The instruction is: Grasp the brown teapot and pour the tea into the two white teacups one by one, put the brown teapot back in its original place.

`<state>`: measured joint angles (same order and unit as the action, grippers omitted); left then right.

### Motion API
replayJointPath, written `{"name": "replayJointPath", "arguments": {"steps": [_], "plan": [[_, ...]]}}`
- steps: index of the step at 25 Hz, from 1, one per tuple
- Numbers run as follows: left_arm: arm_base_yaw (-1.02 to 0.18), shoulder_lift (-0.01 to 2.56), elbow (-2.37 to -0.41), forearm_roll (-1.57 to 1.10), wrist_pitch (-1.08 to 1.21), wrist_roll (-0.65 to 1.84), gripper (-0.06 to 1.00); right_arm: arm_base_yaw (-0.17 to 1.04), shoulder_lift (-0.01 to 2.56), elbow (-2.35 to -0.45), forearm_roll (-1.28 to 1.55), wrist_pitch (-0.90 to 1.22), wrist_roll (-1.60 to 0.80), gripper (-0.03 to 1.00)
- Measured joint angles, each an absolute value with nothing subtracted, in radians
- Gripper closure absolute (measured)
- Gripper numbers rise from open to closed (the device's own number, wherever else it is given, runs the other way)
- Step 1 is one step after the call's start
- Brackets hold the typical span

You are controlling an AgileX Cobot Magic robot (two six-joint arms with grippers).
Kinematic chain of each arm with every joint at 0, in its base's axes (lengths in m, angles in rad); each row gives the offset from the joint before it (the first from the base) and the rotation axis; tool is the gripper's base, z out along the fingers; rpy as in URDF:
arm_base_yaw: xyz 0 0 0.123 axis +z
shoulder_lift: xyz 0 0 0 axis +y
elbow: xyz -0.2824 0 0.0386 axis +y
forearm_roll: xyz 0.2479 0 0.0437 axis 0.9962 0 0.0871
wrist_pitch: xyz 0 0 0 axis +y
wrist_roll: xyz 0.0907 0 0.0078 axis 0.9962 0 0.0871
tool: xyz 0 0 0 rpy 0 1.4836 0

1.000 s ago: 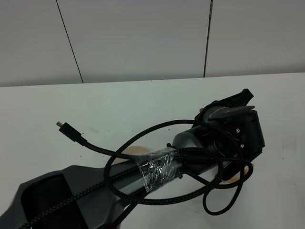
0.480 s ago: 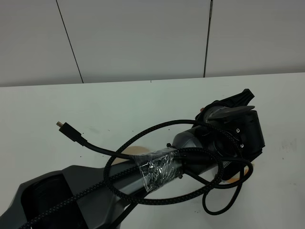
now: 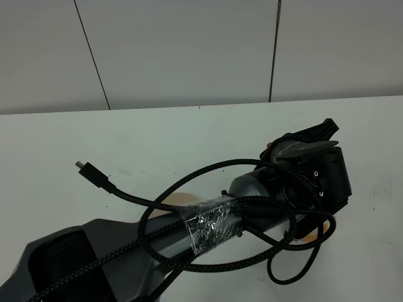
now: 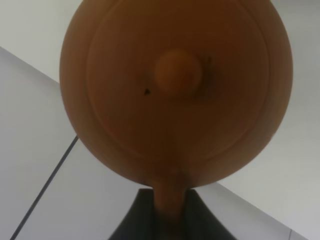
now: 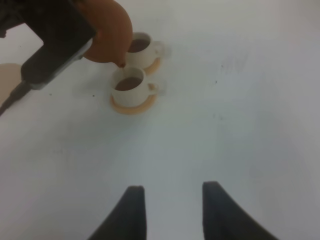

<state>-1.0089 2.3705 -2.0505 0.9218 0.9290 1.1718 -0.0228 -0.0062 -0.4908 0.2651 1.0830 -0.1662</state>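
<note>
My left gripper (image 4: 167,220) is shut on the loop handle of the brown teapot (image 4: 175,85), which fills the left wrist view, lid and knob facing the camera. In the right wrist view the teapot (image 5: 107,35) is tilted, with its spout just over the nearer white teacup (image 5: 131,85). That cup and the farther teacup (image 5: 141,49) both hold dark tea. My right gripper (image 5: 170,210) is open and empty, well short of the cups. In the exterior view the left arm (image 3: 283,182) hides the teapot and cups.
Each cup stands on an orange coaster (image 5: 132,106). The beige trivet shows at the edge of the right wrist view (image 5: 6,80) and partly under the arm's cables (image 3: 179,200). Bare white table (image 5: 240,100) lies around the cups.
The left wrist has edged very slightly to the right with the teapot. Nothing else has visibly moved.
</note>
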Motion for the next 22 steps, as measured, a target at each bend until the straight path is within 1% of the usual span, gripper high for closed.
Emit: {"name": "replayJointPath", "arguments": {"steps": [22], "plan": [[-1.009, 2.371, -2.05, 0.94, 0.926, 1.186, 0.78, -0.023, -0.006, -0.491, 0.265, 1.083, -0.167, 0.7]]}}
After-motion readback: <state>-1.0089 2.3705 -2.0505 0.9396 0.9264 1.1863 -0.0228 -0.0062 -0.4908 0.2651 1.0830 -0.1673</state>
